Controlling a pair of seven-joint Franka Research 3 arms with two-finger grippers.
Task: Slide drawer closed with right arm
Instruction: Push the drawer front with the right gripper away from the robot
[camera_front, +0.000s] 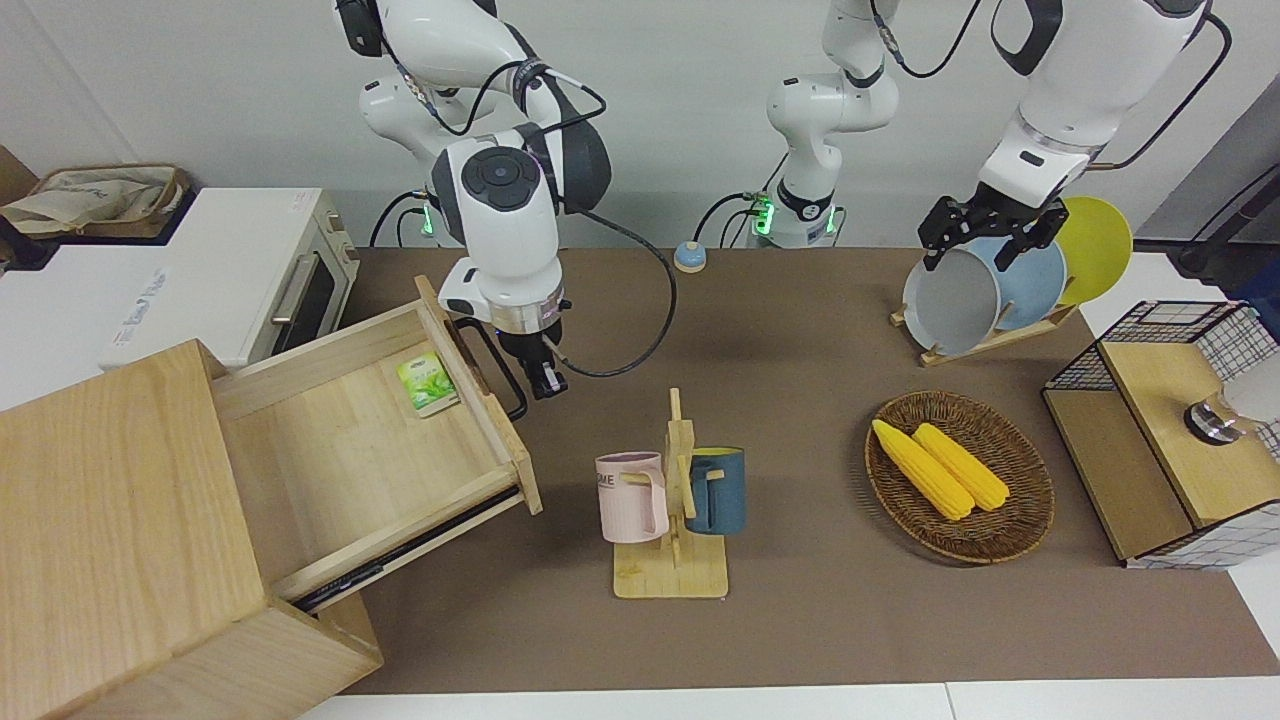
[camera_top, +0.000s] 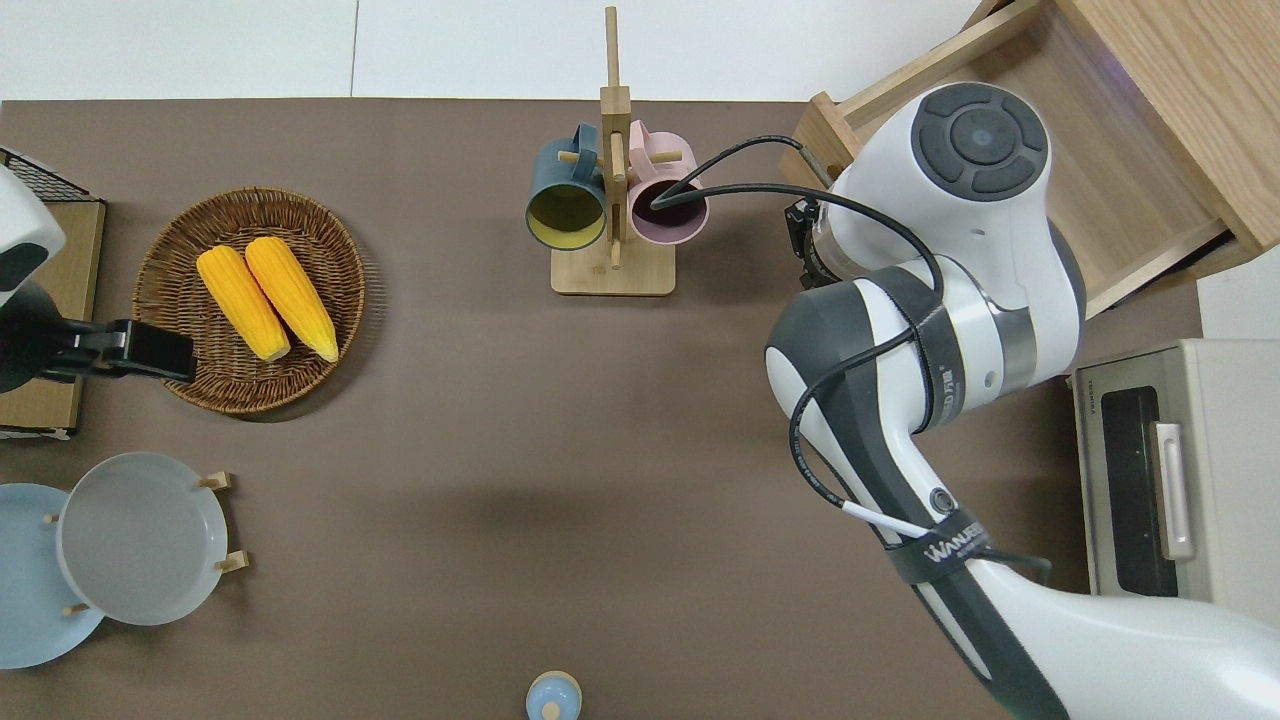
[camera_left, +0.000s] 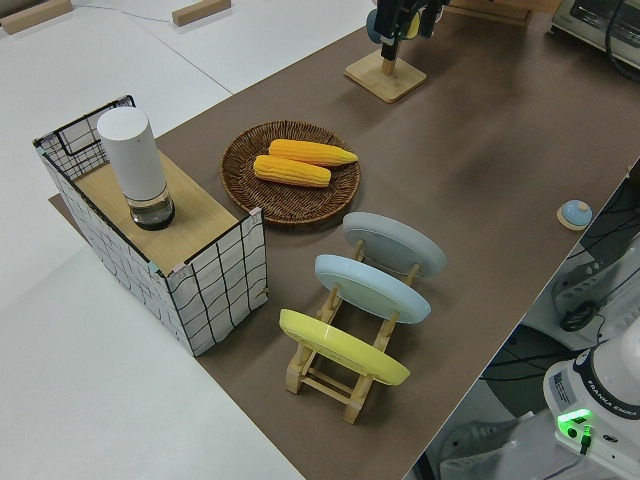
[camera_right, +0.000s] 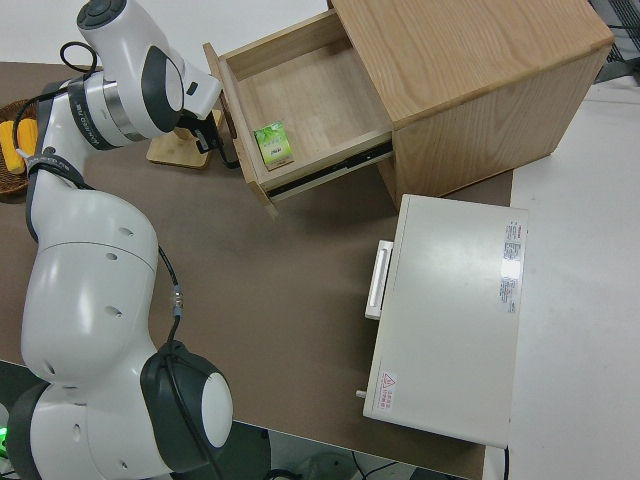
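Observation:
The pale-wood drawer (camera_front: 350, 450) stands pulled far out of the big cabinet (camera_front: 110, 530), and a green packet (camera_front: 427, 385) lies inside near its front panel. The black bar handle (camera_front: 497, 365) faces the middle of the table. My right gripper (camera_front: 548, 382) hangs low and shut, with nothing in it, just in front of the handle; I cannot tell whether it touches. In the right side view the right gripper (camera_right: 205, 138) sits at the drawer's front panel (camera_right: 232, 120). In the overhead view the arm hides it. The left arm is parked.
A wooden mug rack (camera_front: 672, 500) with a pink and a blue mug stands close to the drawer front. A toaster oven (camera_front: 250, 280) sits beside the cabinet, nearer to the robots. A basket of corn (camera_front: 960, 475), plate rack (camera_front: 985, 290) and wire-mesh box (camera_front: 1170, 440) stand toward the left arm's end.

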